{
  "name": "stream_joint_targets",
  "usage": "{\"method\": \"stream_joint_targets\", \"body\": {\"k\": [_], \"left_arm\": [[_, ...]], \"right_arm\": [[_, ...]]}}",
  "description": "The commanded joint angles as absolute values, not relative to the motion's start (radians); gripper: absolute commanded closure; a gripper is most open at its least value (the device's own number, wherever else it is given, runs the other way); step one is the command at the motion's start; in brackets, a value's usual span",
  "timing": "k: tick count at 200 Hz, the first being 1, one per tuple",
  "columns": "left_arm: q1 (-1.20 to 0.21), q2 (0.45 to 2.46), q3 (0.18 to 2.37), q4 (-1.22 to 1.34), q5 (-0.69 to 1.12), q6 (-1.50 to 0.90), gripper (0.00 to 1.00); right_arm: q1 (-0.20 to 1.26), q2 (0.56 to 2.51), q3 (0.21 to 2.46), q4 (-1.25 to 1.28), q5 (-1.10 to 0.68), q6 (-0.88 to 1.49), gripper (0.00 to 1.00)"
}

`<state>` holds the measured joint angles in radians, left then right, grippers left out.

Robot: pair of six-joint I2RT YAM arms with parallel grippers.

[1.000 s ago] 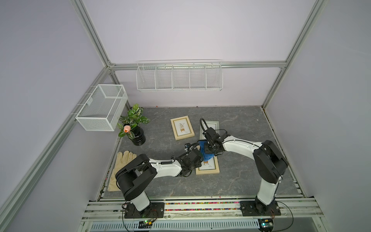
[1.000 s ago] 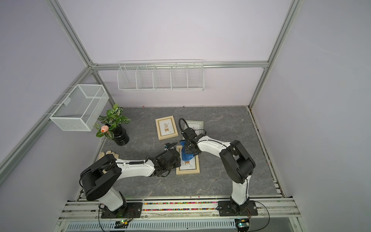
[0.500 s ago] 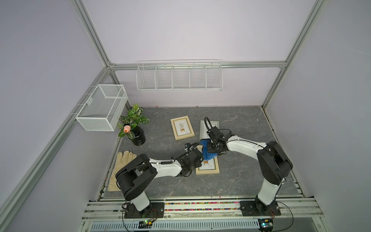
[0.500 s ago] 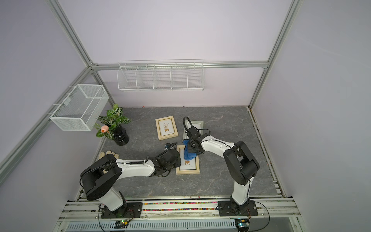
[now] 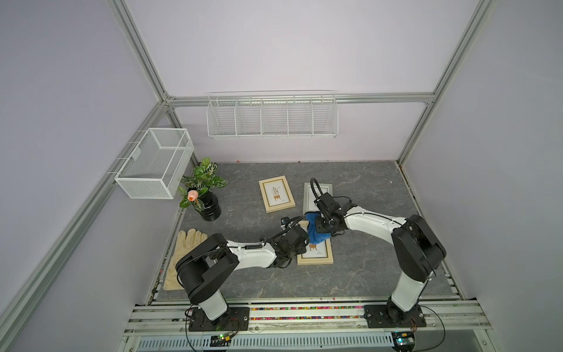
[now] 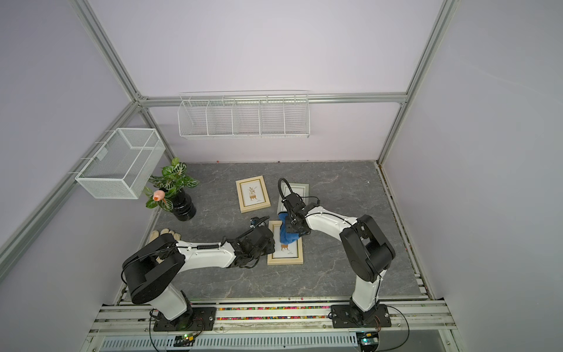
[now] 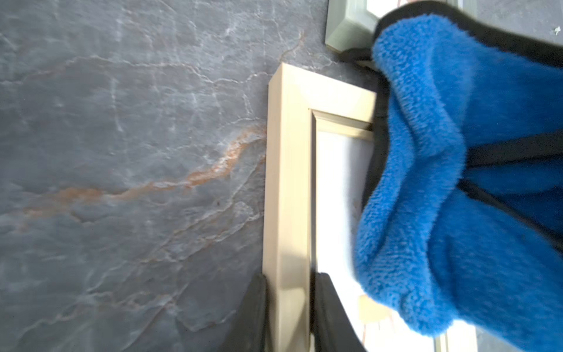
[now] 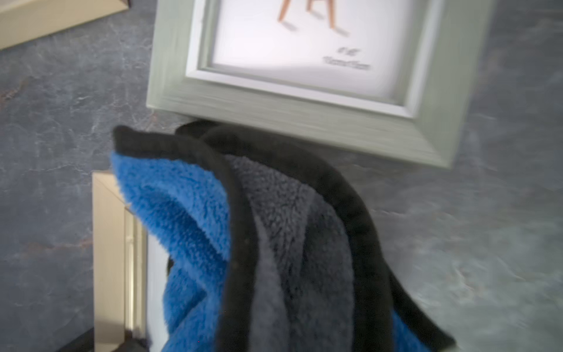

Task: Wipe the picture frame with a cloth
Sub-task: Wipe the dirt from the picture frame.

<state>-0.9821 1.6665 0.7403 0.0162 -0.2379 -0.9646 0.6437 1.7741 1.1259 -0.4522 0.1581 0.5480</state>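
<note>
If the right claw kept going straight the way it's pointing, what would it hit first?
Probably the beige frame nearest the robot: the right claw, shut on the blue cloth, angles down over its far end, so the cloth would press on it first. Depth is unclear.

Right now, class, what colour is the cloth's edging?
Black, around the blue cloth; it shows best in the right wrist view.

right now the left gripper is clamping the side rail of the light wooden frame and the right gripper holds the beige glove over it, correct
No. The right gripper holds the royal-blue microfibre cloth, not the beige glove, which lies apart by the table's left edge; both top views show it. The rest stands: the left gripper clamps the light wooden frame's side rail.
</note>
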Motion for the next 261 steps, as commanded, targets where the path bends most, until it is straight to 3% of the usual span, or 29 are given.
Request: {"method": "stream_joint_targets", "body": {"k": [1, 42, 101, 165, 223, 261], "left_arm": [[-0.974, 1.706, 0.701, -0.150, -0.242, -0.989, 0.87], [-0.974, 1.708, 0.706, -0.158, -0.242, -0.988, 0.87], [-0.974, 1.708, 0.708, -0.164, -0.246, -0.988, 0.87], [-0.974, 1.707, 0.704, -0.162, -0.251, -0.989, 0.87], [-0.973, 1.704, 0.712, -0.176, -0.254, -0.986, 0.87], [-0.973, 1.708, 0.711, -0.171, -0.257, -0.989, 0.87]], "right_arm": [[0.660, 1.770, 1.091, -0.522, 0.187, 0.547, 0.93], [0.725, 1.807, 1.111, -0.507, 0.130, 0.583, 0.93], [0.610, 1.737, 1.074, -0.552, 0.180, 0.517, 0.93], [0.692, 1.597, 0.850, -0.530, 0.144, 0.612, 0.93], [0.607, 1.773, 1.110, -0.546, 0.155, 0.524, 0.93], [0.660, 1.690, 0.971, -0.549, 0.153, 0.555, 0.93]]}}
